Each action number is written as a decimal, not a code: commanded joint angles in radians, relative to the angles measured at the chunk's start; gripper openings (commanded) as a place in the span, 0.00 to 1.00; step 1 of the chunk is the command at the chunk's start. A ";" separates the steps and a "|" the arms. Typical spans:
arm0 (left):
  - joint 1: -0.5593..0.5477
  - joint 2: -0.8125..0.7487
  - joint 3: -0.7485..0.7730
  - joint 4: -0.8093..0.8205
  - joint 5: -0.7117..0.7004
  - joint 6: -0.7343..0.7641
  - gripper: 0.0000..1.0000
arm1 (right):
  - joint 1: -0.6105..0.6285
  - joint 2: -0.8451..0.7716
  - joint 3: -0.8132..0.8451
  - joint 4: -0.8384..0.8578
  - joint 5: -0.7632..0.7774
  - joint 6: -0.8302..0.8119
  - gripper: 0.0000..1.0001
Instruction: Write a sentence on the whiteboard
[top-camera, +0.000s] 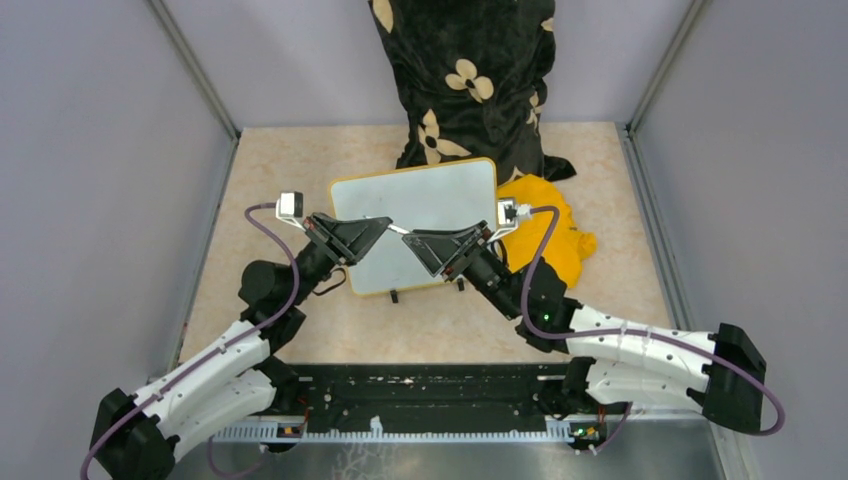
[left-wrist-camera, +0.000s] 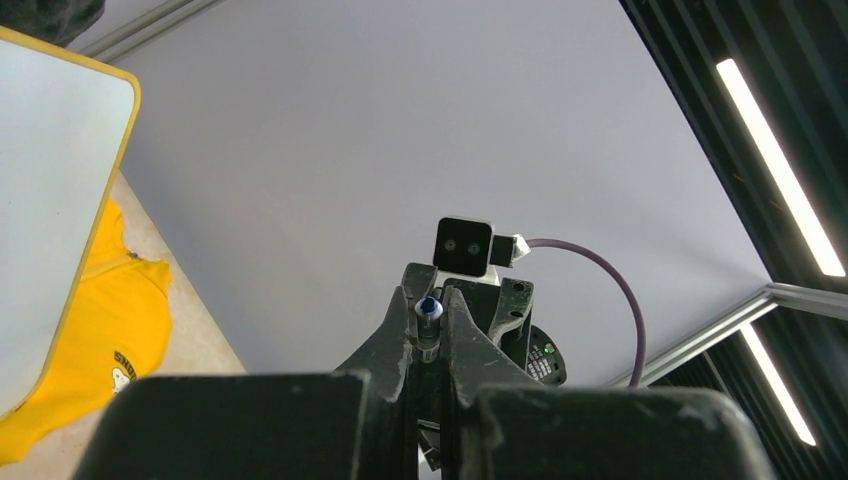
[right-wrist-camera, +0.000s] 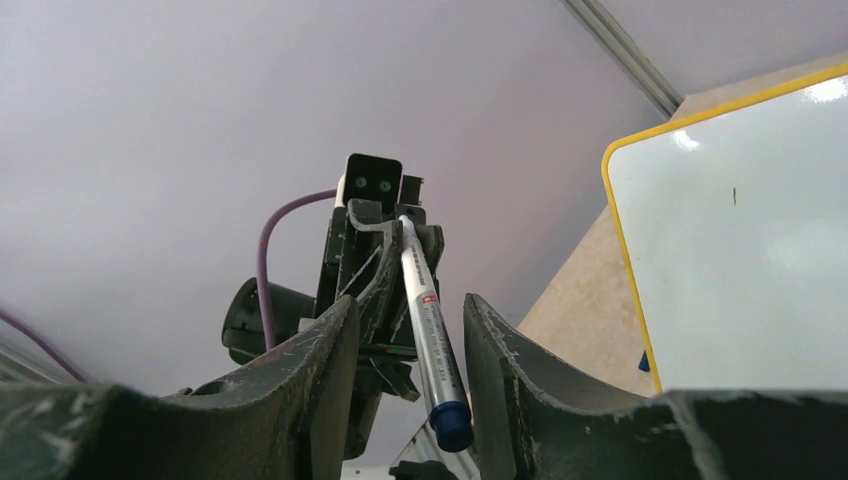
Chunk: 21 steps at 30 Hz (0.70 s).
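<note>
From above, the whiteboard (top-camera: 415, 200) lies flat mid-table, touching a yellow cloth (top-camera: 555, 240), with the left gripper (top-camera: 383, 226) and right gripper (top-camera: 410, 240) tip to tip over it and a marker (top-camera: 398, 230) between them. The left wrist view shows its jaws pinching the marker's end. The right wrist view shows its jaws spread around the barrel, with gaps on both sides.

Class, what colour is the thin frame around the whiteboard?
The whiteboard frame is yellow, clearest in the right wrist view.

Marker (right-wrist-camera: 432, 335) btwn R pincer (right-wrist-camera: 410, 305) jaws
</note>
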 joint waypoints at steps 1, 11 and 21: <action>-0.012 -0.012 -0.008 -0.008 -0.027 0.006 0.00 | -0.016 0.012 0.041 0.087 0.008 0.031 0.41; -0.022 -0.007 -0.005 -0.023 -0.035 0.009 0.00 | -0.024 0.032 0.047 0.094 -0.011 0.047 0.36; -0.027 -0.004 -0.003 -0.033 -0.027 0.007 0.00 | -0.028 0.034 0.041 0.095 -0.013 0.047 0.32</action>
